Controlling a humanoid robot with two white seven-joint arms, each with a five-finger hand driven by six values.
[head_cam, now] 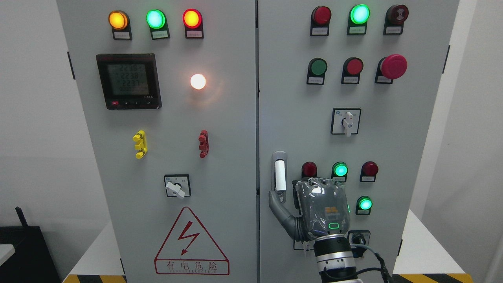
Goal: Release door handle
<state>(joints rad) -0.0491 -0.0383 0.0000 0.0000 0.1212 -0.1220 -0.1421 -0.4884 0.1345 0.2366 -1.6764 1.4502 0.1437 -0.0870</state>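
My right hand (320,210) comes up from the bottom edge right of the middle, its grey back toward me, wrapped in a clear film, a small green light near the wrist. The thumb (279,210) sticks out to the left and its tip sits right at the lower end of the door handle (279,175); whether it touches I cannot tell. The other fingers lie past the back of the hand against the door, so whether they are curled or flat is hidden from me. Nothing is held in the hand.

The handle is a white bar upright in a grey recess at the left edge of the right door (393,118), just beside the seam between the two doors. Around my hand are small round lamps: a dark red one (309,169), a lit green one (340,170) and another red (369,168) above, one more green (365,203) to the right.

Higher on that door sit a white rotary switch (346,122) and a big red mushroom button (393,66). The left door (228,157) carries a digital meter (129,81) (digits too small to read), a glowing white lamp (198,81) and a red lightning warning triangle (191,243).
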